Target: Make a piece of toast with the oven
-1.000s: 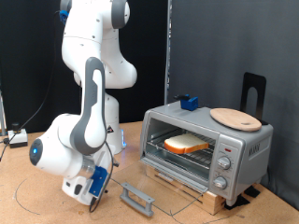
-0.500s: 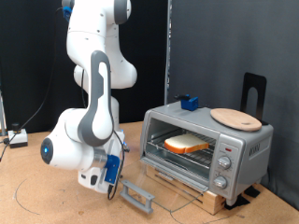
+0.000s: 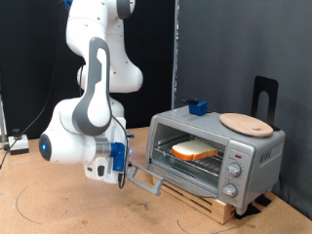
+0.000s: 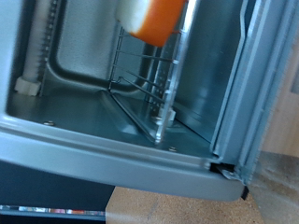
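From here I can't make out the fingers: the arm's white wrist housing (image 3: 97, 156) covers them. The wrist view is blurred, and the piece of toast (image 4: 152, 19) is cut by its edge, white bread and orange crust showing.

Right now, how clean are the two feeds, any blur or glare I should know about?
Exterior view: evenly lit and fairly sharp, the piece of toast shows clearly inside the oven; gripper small and hard to read. Wrist view: soft and smeared, tilted, very close to the oven interior, with only a white and orange blur of toast.
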Controlling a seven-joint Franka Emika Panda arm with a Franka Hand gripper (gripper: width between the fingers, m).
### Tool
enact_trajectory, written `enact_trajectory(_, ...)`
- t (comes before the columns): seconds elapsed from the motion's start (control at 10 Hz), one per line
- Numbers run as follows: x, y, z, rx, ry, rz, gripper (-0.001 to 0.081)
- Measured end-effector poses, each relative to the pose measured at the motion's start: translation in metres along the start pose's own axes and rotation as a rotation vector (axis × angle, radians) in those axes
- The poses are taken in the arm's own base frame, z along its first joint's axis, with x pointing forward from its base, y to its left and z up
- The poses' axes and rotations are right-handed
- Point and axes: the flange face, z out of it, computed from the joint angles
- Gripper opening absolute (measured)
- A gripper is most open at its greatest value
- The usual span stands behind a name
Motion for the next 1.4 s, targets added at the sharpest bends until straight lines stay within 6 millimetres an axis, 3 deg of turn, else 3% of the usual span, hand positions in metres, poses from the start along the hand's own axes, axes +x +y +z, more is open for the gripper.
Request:
enact_trajectory(0.8,-0.030,-0.067,0.021,-0.062,-0.036,-0.106,0.0804)
enact_trajectory(1.4,-0.054,-0.092,0.091,-0.137,-0.117,-0.051,0.0804)
